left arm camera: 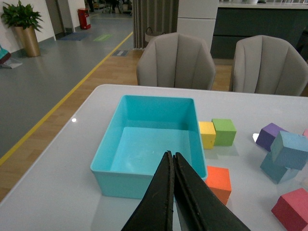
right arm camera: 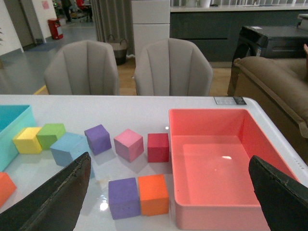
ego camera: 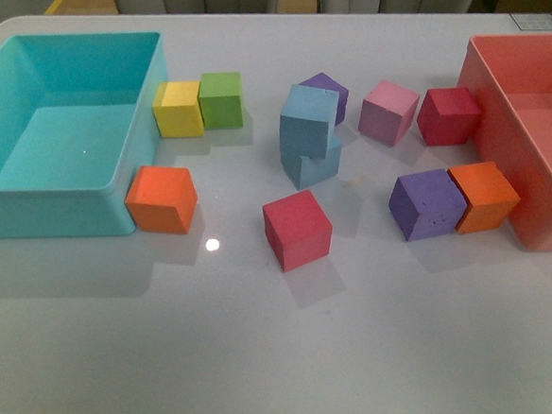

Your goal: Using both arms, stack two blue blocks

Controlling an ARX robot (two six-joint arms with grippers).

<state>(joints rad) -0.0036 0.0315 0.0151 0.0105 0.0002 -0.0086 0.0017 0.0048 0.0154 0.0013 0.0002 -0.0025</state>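
One blue block point(ego camera: 309, 119) sits tilted atop the other blue block point(ego camera: 313, 166) at mid-table. The left gripper point(left arm camera: 173, 161) is closed and empty; the right gripper point(right arm camera: 168, 192) gapes wide, empty.

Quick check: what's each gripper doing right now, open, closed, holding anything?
Left gripper: closed, fingers pressed together, holding nothing.
Right gripper: open wide, holding nothing.

An open office or showroom hall: grey padded chairs point(left arm camera: 176, 60) behind the white worktop point(ego camera: 285, 339), a yellow floor line point(left arm camera: 62, 101), a potted plant point(left arm camera: 24, 24) beyond.
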